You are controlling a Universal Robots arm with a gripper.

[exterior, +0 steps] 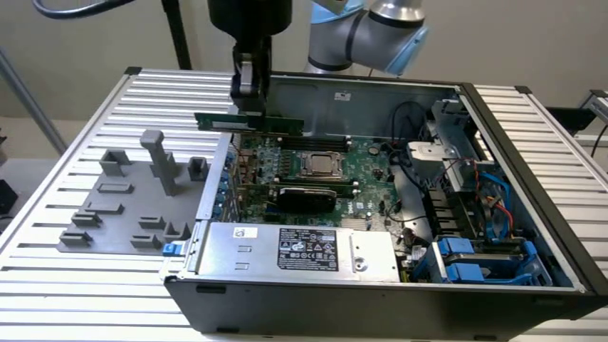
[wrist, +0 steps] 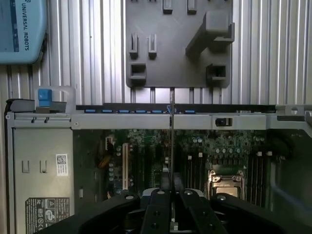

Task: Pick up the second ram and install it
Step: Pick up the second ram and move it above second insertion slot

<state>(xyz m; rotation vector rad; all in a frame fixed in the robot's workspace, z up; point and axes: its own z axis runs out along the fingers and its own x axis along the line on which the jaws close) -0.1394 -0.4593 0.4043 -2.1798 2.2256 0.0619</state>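
Green ram [exterior: 249,122], clamped in gripper [exterior: 249,107]
Jaws pinch its upper edge; stick level, raised above the motherboard [exterior: 371,178], over the case [exterior: 380,92] edge nearest the grey fixture [exterior: 124,206]; CPU socket [exterior: 321,165] near.

Arm [exterior: 380,32] cropped by upper edge, second ram [exterior: 285,125] partly behind end effector [exterior: 250,114] (chips indistinct)

Closed jaws hold second ram [wrist: 171,146] over motherboard [wrist: 229,146].

Plain beige wall [exterior: 105,43], ribbed metal tabletop [exterior: 85,285]
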